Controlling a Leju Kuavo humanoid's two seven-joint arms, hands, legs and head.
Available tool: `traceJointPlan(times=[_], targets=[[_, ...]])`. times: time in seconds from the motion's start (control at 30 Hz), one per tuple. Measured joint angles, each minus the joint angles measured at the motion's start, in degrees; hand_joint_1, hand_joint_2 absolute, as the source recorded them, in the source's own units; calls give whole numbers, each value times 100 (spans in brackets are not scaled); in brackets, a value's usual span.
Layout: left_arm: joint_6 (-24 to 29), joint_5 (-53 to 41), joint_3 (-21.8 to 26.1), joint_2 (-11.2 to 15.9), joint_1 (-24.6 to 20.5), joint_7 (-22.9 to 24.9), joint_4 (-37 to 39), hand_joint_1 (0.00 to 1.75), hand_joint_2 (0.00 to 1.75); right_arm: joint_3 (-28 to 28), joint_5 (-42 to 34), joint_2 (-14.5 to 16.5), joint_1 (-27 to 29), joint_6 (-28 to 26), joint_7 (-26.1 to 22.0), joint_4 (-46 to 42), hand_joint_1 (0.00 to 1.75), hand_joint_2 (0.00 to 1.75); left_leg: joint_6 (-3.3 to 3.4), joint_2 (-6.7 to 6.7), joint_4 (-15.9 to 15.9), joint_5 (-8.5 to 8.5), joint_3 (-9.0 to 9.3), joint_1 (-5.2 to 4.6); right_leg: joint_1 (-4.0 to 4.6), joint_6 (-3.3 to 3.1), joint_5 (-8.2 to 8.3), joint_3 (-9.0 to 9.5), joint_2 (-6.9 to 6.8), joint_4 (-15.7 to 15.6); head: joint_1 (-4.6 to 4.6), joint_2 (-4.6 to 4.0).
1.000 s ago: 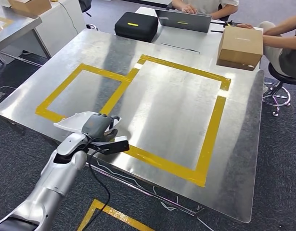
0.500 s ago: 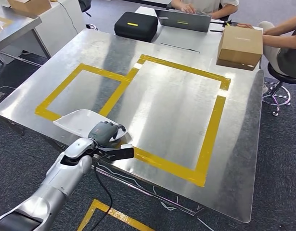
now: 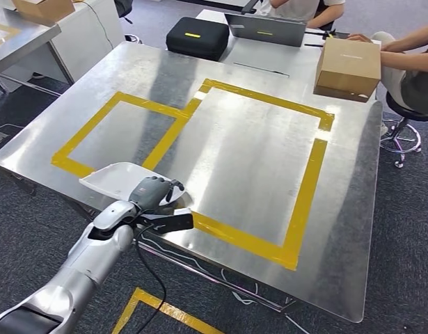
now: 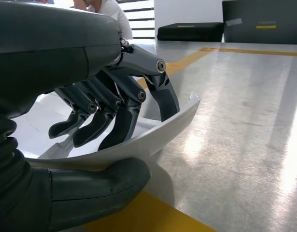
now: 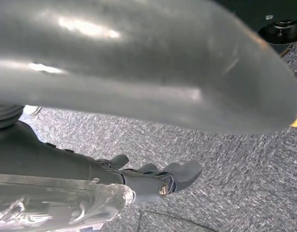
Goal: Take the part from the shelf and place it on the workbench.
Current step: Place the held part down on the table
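The part is a thin white curved panel point(image 3: 114, 178) lying low over the near-left corner of the metal workbench point(image 3: 243, 146), across the yellow tape. My left hand point(image 3: 151, 189) holds it at its right end. In the left wrist view, dark fingers point(image 4: 114, 101) press on top of the panel point(image 4: 165, 133) and the thumb point(image 4: 99, 186) sits beneath it. The panel's far edge looks close to the tabletop; I cannot tell whether it touches. My right hand point(image 5: 154, 179) hangs over grey carpet, below a metal surface, its fingers loosely extended and holding nothing.
Yellow tape point(image 3: 303, 188) marks a small square on the left and a large one on the right. A cardboard box point(image 3: 348, 66) sits at the far right corner, with a person's arm point(image 3: 411, 59) beside it. A black case point(image 3: 197, 37) and a laptop point(image 3: 265, 29) lie beyond the bench.
My left hand has moved slightly right and toward the near workbench edge, tilting the white panel. It has barely moved in the last half second.
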Motion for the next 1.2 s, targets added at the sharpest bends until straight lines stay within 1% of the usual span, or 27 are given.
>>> traceJointPlan(times=[0.23,0.37,0.5,0.6,0.77,0.93,1.2], targets=[[-24,144,33,-10,44,-121,-36,175,175,0,1,0,1,8,-31,0,0,0,0,0,0,0,-1,0,0,0,0,-1,0,0,-1,0],[-65,-102,32,74,38,185,-43,175,175,0,0,0,5,33,-33,0,0,0,0,0,0,0,-1,0,1,0,0,0,5,0,1,0],[-107,-382,92,244,-13,506,-20,175,175,0,-10,0,17,60,-28,-1,0,0,-2,1,0,1,3,1,2,-2,4,-1,14,0,-1,0],[-135,-553,181,373,-30,623,4,175,175,-2,-13,0,21,71,-22,-2,0,0,-7,1,-1,6,3,4,6,-2,4,0,11,0,0,0],[-214,-679,410,490,-42,723,8,175,175,-9,-33,0,22,91,-15,-3,0,0,-13,1,-1,9,3,5,8,-8,9,0,14,1,0,0],[-283,-709,661,575,-47,748,-15,175,175,-26,-73,0,26,120,5,-8,0,0,-12,1,-1,14,4,5,7,-9,12,0,12,1,0,0],[-321,-781,845,592,-47,685,-59,175,175,-50,-76,0,26,143,16,-11,0,0,-11,1,-1,17,3,4,7,-11,17,-1,13,1,-1,0]])
